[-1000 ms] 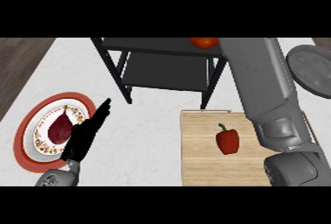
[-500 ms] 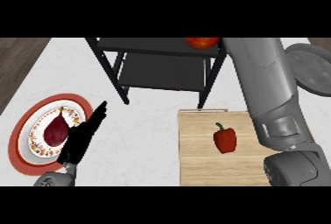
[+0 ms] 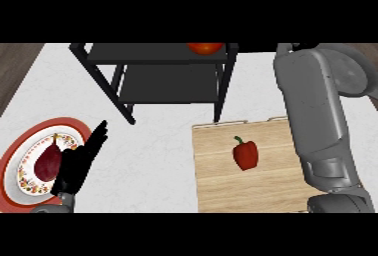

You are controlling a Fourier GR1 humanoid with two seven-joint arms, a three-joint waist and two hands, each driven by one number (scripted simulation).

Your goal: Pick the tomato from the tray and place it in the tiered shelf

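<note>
The tomato (image 3: 205,47) rests on the top tier of the black tiered shelf (image 3: 159,85), cut by the view's upper edge. My right forearm (image 3: 310,100) stretches up to the right of the shelf, clear of it. Only a dark sliver of my right hand (image 3: 262,46) shows there, well right of the tomato, and I cannot tell whether they touch. The wooden tray (image 3: 221,192) lies at the lower right with a red bell pepper (image 3: 246,153) on it. My left hand (image 3: 77,165) is open, fingers straight and pointing up, beside the plate at the lower left.
A patterned plate (image 3: 18,172) on a red underplate holds a dark red vegetable (image 3: 49,162) at the left. A round grey object (image 3: 356,70) sits at the far right behind my right arm. Dark wooden floor shows at the top left corner.
The whole scene has slid a little to the left in the view. My left hand has drifted left, along with the plate. The right arm has moved right, away from the shelf top and the tomato.
</note>
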